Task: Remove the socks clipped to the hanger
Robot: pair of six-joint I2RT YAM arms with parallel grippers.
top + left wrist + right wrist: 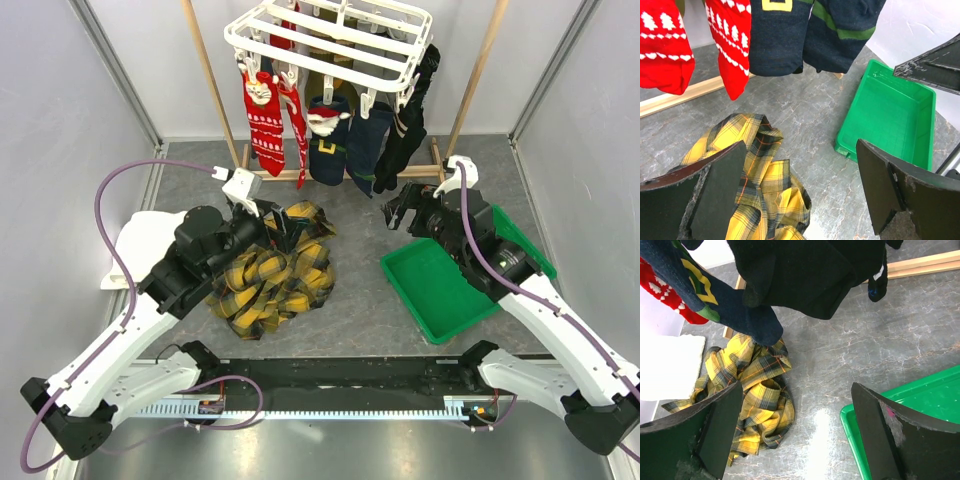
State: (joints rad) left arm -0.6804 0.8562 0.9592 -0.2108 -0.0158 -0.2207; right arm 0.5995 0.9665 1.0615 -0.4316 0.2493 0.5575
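Observation:
The white slatted hanger [330, 35] hangs at the back centre with socks clipped under it. In the top view I see red patterned socks [265, 125], navy Santa socks [327, 145] and a black sock [405, 140]. The red socks [667, 45] and navy socks [777, 40] also show in the left wrist view. The black sock [800, 275] hangs just above in the right wrist view. My left gripper [278, 225] is open and empty over the plaid cloth. My right gripper [408, 212] is open and empty, just below the black sock.
A yellow-black plaid cloth [272, 270] lies on the table centre-left. A green tray [440, 285] sits at the right under my right arm. A white towel [140, 245] lies at the left. The wooden pole frame [480, 70] stands around the hanger.

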